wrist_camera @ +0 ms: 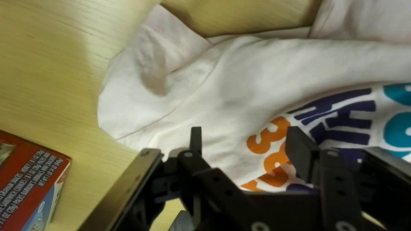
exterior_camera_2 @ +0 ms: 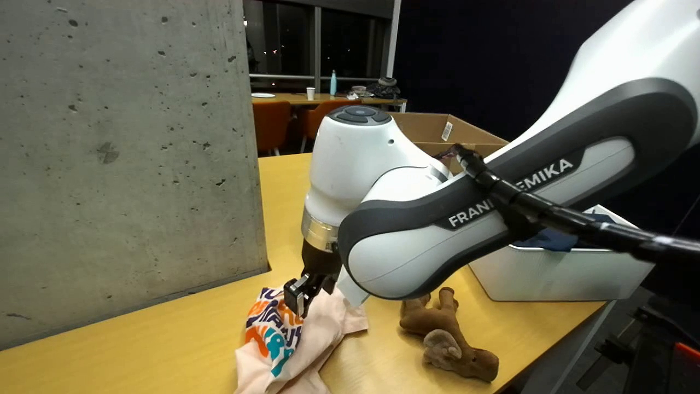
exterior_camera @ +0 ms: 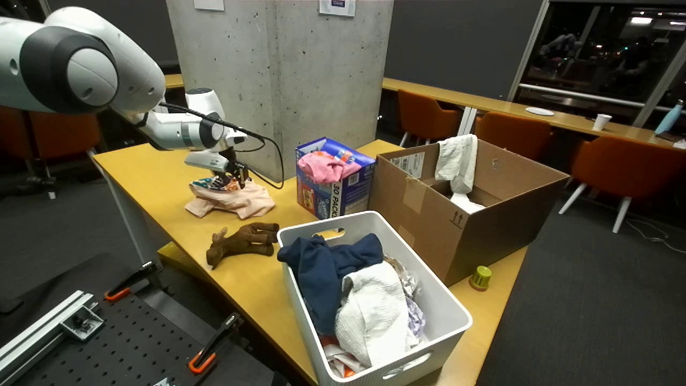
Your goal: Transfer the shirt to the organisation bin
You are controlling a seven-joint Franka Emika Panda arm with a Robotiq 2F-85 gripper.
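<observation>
The pale pink shirt (exterior_camera: 233,201) lies crumpled on the yellow table, its orange, purple and teal print partly showing. It also shows in an exterior view (exterior_camera_2: 322,328) and in the wrist view (wrist_camera: 231,77). My gripper (exterior_camera: 236,179) points down right over the printed part, also in an exterior view (exterior_camera_2: 301,301). In the wrist view the fingers (wrist_camera: 244,144) stand wide apart with shirt fabric below and between them; I cannot tell whether they touch it. The white plastic bin (exterior_camera: 450,343) holds navy, white and other cloths; it shows in an exterior view (exterior_camera_2: 569,279).
A brown plush animal (exterior_camera: 241,244) lies between shirt and bin. A blue snack box (exterior_camera: 358,187) with pink cloth (exterior_camera: 324,166) in its top and a large cardboard box (exterior_camera: 498,241) stand behind the bin. A concrete pillar (exterior_camera_2: 120,153) rises beside the shirt. A green cup (exterior_camera: 481,277) stands near the edge.
</observation>
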